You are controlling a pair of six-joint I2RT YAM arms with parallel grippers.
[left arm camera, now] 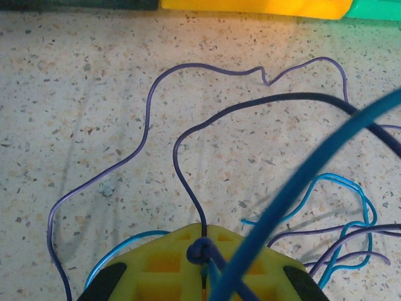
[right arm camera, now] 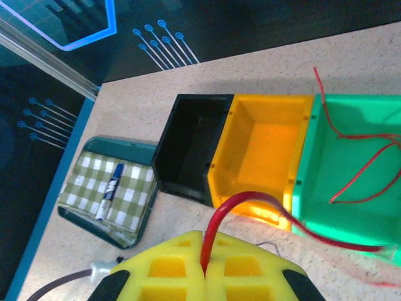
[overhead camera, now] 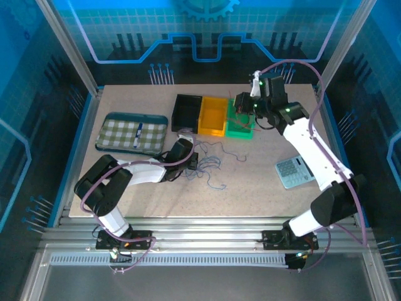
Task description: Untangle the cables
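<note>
The cables (overhead camera: 210, 164) lie as a loose tangle of thin blue, purple and dark wires on the table's middle. My left gripper (overhead camera: 191, 161) sits low at the tangle's left edge. In the left wrist view its yellow jaws (left arm camera: 203, 237) are shut on a dark blue wire (left arm camera: 178, 164) at a small knot, and a blurred blue wire (left arm camera: 294, 188) crosses close in front. My right gripper (overhead camera: 240, 106) hovers over the green bin (overhead camera: 239, 129). Its jaws (right arm camera: 205, 243) are shut on a red cable (right arm camera: 219, 219) that arches toward that bin, where more red wire (right arm camera: 363, 169) lies.
A black bin (overhead camera: 186, 111) and an orange bin (overhead camera: 212, 116) stand left of the green one. A tray with a checked cloth (overhead camera: 128, 135) and a marker (overhead camera: 138, 133) lies at the left. A calculator (overhead camera: 294, 170) rests at the right, under the right arm.
</note>
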